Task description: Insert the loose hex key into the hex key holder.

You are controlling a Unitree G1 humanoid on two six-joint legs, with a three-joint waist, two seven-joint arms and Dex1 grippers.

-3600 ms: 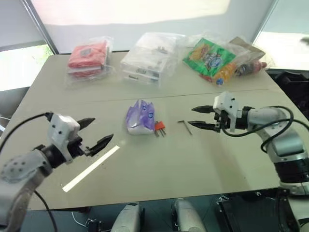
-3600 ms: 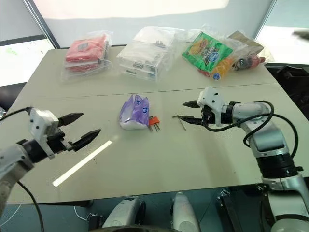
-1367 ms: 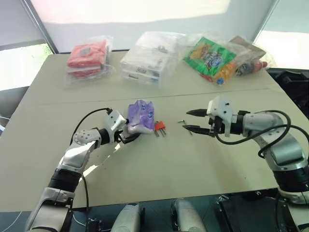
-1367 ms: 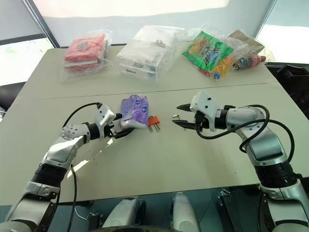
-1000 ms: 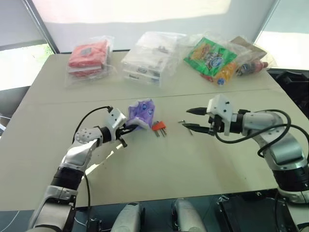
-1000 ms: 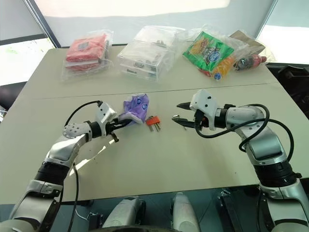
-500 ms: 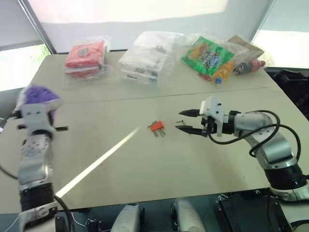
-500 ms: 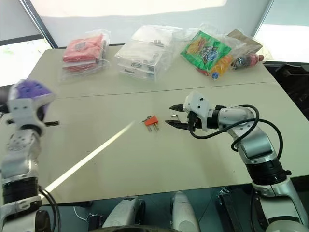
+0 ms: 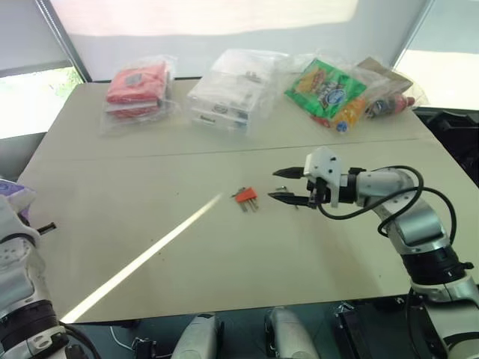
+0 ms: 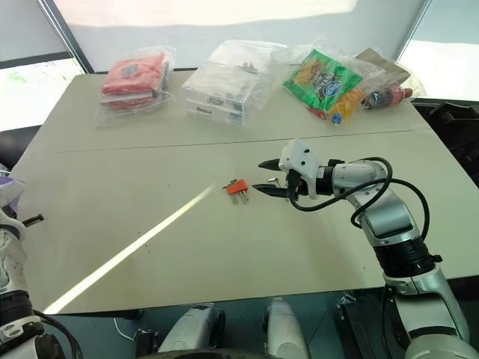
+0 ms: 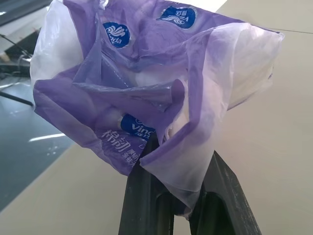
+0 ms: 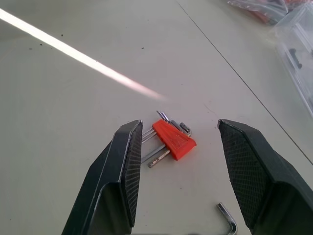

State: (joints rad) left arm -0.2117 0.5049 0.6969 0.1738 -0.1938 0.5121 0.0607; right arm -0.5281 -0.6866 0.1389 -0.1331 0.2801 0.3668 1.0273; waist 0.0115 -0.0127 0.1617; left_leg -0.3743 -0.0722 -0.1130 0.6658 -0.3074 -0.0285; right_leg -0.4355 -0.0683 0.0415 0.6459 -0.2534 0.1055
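The right claw [image 12: 178,183] is open over the table [image 9: 224,284] near the orange holder [image 12: 174,140] and the loose key [image 12: 227,220], while the left claw [image 11: 171,205] pinches a purple bag [image 11: 146,83].

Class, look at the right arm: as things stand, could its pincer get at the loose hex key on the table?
Probably yes. The right pincer stands open just above the table, and the loose hex key lies bare right beneath it, with nothing on top. The hex key holder lies apart, farther ahead.
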